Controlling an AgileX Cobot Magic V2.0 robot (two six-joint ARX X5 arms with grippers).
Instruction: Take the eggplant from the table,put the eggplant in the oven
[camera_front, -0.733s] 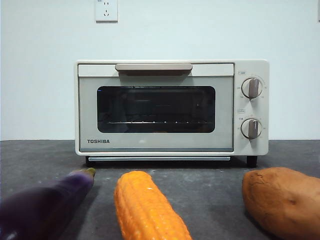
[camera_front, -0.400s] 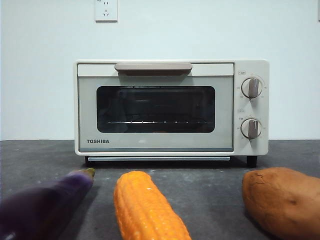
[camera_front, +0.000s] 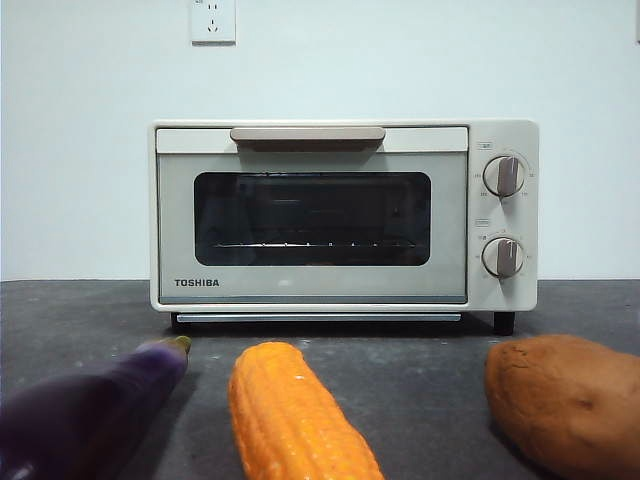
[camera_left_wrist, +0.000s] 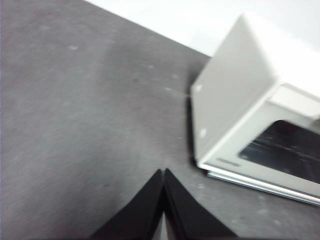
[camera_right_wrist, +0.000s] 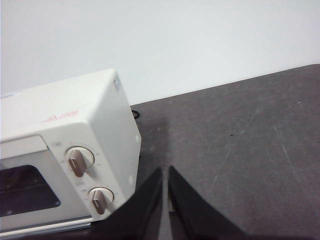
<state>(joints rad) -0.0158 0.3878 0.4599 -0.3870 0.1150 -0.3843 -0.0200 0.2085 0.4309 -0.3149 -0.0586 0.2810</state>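
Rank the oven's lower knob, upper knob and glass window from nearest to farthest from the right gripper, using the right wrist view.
Measured from the right gripper, which is beside the oven at its knob end:
1. Lower knob, on the control panel closest to the gripper.
2. Upper knob, directly above the lower one and only slightly farther.
3. Glass window, beyond both knobs on the door.

A smooth cream-white boxy oven (camera_front: 343, 215) with a glossy dark glass window sits on a matt, mottled dark grey desk (camera_front: 420, 365). The long dark purple eggplant (camera_front: 95, 405) has shiny skin.
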